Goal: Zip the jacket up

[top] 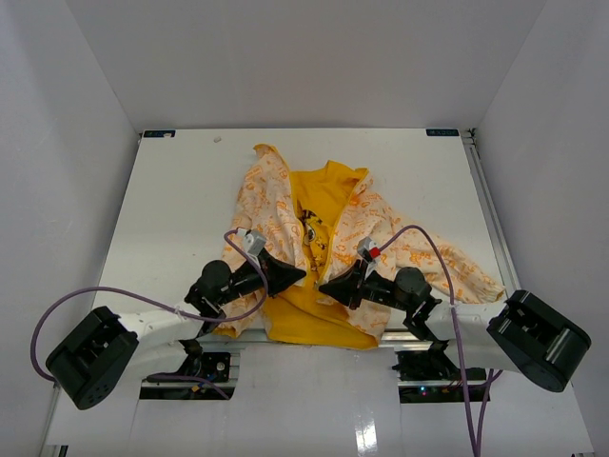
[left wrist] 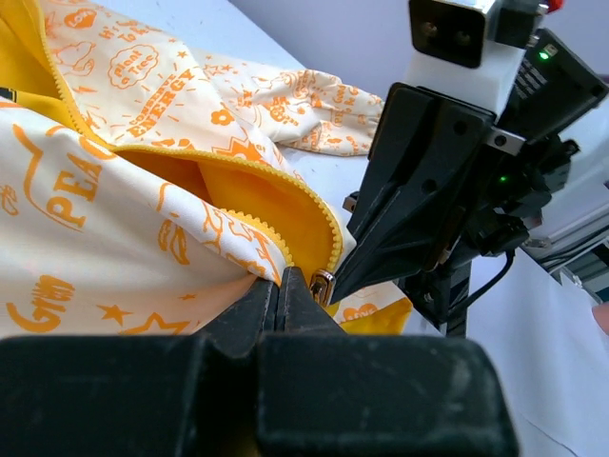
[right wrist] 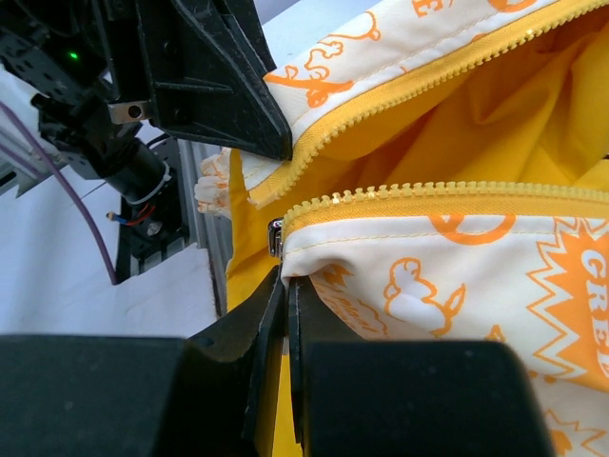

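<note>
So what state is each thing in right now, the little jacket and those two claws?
Cream, orange-printed fabric jacket with yellow lining: lying open, front unzipped.
Yellow zipper: undone, halves apart.
Left gripper: shut on one front edge of the jacket, near the hem.
Right gripper: shut on the other front edge.

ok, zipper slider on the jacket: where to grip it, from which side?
Probably pinch the metal slider itself, coming from the hem side of the jacket. It sits at the bottom end of the yellow teeth, just beside the shut right hand, and the teeth run away from there.
</note>
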